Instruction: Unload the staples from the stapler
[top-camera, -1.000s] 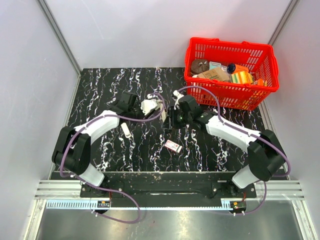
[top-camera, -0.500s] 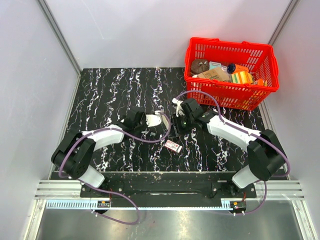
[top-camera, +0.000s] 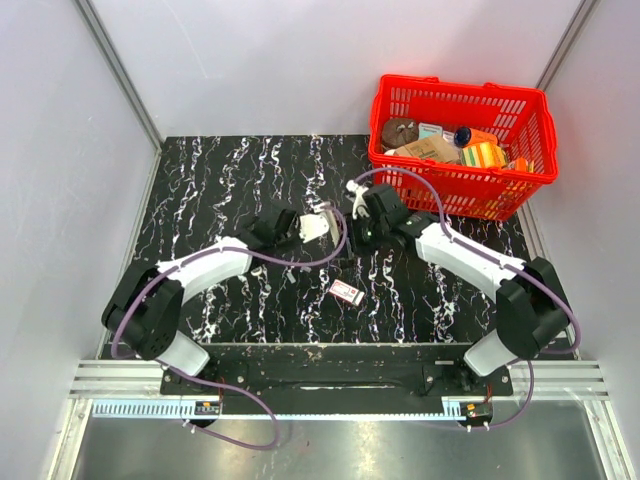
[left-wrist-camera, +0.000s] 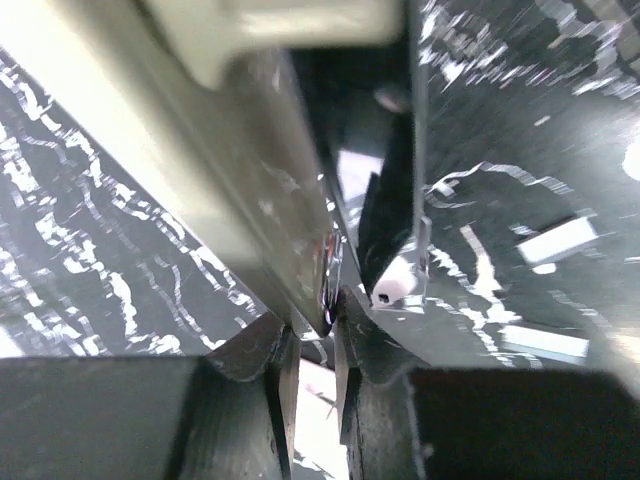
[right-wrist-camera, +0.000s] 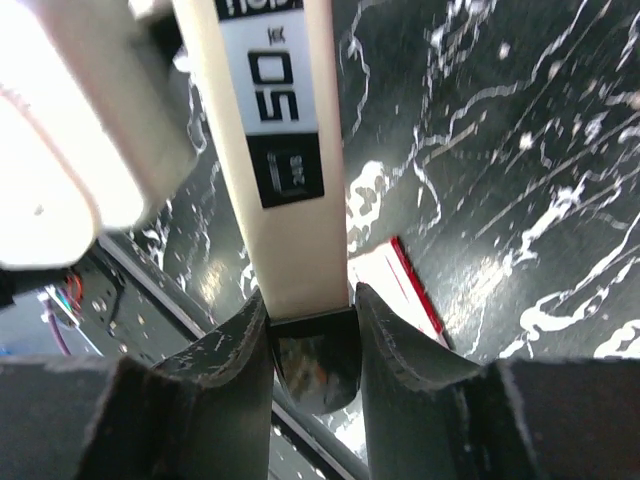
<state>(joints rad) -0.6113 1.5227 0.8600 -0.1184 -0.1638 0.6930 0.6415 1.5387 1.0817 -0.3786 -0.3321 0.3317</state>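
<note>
- Two pincers meet at the stapler, held off the marbled worktop.
- Right pincer clamps its pale labelled body near the dark end.
- Left pincer, almost closed, pinches the stapler's thin metal edge.
- A pink-and-white box lies on the worktop nearer the bases; a red basket stands far right.

We count one stapler, one pink-and-white box on the surface, one red basket of goods too jumbled to count, and two arms: the left arm and the right arm.
</note>
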